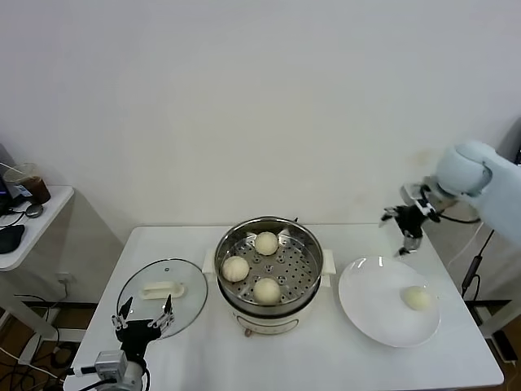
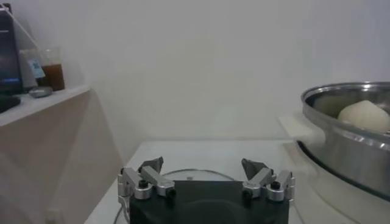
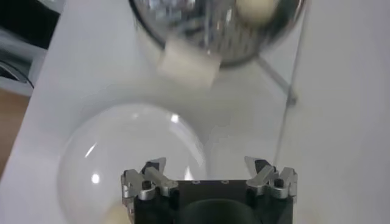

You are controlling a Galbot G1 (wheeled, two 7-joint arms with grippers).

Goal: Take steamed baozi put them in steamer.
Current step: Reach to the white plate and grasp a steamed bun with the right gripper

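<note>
The steel steamer (image 1: 285, 309) stands mid-table with three cream baozi on its perforated tray: one at the back (image 1: 266, 243), one on the left (image 1: 235, 268), one at the front (image 1: 267, 290). A fourth baozi (image 1: 417, 298) lies on the white plate (image 1: 374, 301) to the steamer's right. My right gripper (image 1: 404, 232) hangs open and empty, raised above the plate's far edge; its wrist view shows the plate (image 3: 134, 146) and that baozi (image 3: 116, 214) below the gripper (image 3: 205, 163). My left gripper (image 1: 145, 314) waits open and empty at the front left.
A glass lid (image 1: 163, 295) with a white handle lies flat left of the steamer, just beyond the left gripper (image 2: 202, 165). The steamer's rim (image 2: 347, 122) shows in the left wrist view. A side table (image 1: 32, 220) with a cup stands at far left. A wall closes the back.
</note>
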